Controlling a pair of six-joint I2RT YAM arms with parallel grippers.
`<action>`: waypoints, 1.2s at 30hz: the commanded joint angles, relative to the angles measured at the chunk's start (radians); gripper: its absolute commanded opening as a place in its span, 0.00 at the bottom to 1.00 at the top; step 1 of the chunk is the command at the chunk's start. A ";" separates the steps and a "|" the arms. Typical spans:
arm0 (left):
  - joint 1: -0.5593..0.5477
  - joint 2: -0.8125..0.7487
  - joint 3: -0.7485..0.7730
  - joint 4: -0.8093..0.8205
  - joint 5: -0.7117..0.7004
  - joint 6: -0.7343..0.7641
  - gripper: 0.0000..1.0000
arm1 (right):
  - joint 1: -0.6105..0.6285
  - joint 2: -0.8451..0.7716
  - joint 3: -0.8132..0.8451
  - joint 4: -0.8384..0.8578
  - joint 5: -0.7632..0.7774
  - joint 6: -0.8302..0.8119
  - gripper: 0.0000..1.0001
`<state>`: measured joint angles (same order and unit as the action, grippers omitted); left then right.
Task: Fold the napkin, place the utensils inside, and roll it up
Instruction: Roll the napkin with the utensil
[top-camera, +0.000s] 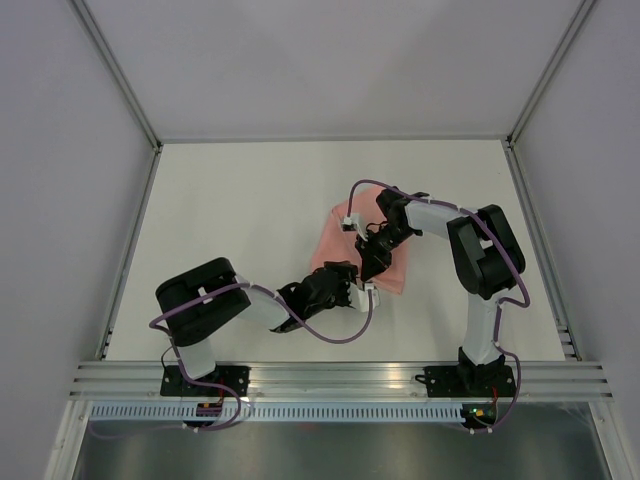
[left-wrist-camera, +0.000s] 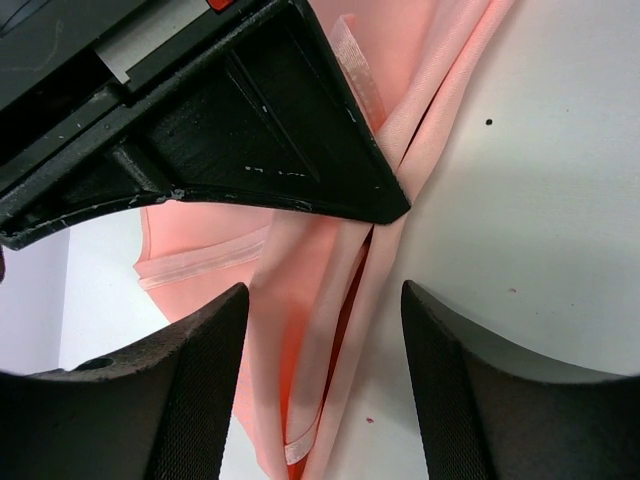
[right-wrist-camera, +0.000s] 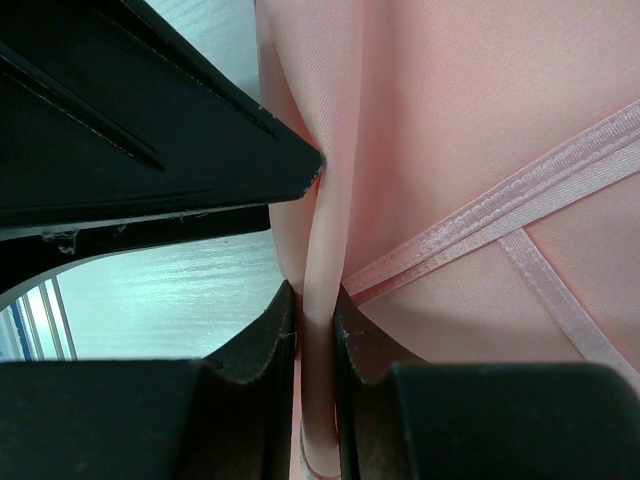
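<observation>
one salmon-pink napkin (top-camera: 330, 240) lay bunched in folds on the white table (top-camera: 240, 200), right of centre, with two grippers meeting over its near edge. the right gripper (right-wrist-camera: 315, 320) was pinched narrow on one upright fold of the cloth. the left gripper (left-wrist-camera: 325, 300) was spread wide, its two fingers (left-wrist-camera: 190, 390) either side of that ridge, gripping nothing.

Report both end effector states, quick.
Left end effector: open, straddling the napkin fold.
Right end effector: closed on the napkin fold.
</observation>
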<state>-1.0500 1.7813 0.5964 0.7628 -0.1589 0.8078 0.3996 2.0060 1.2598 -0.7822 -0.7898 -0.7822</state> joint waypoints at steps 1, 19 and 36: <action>0.010 0.010 0.009 0.053 -0.001 0.060 0.68 | -0.002 0.109 -0.069 -0.042 0.241 -0.078 0.11; 0.036 0.059 0.132 -0.259 0.125 0.005 0.45 | -0.004 0.116 -0.063 -0.052 0.235 -0.086 0.10; 0.036 0.056 0.305 -0.683 0.314 -0.157 0.02 | -0.025 0.079 -0.071 -0.054 0.215 -0.091 0.16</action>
<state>-1.0134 1.8191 0.8646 0.2504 0.0288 0.7738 0.3744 2.0136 1.2667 -0.8349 -0.7956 -0.7906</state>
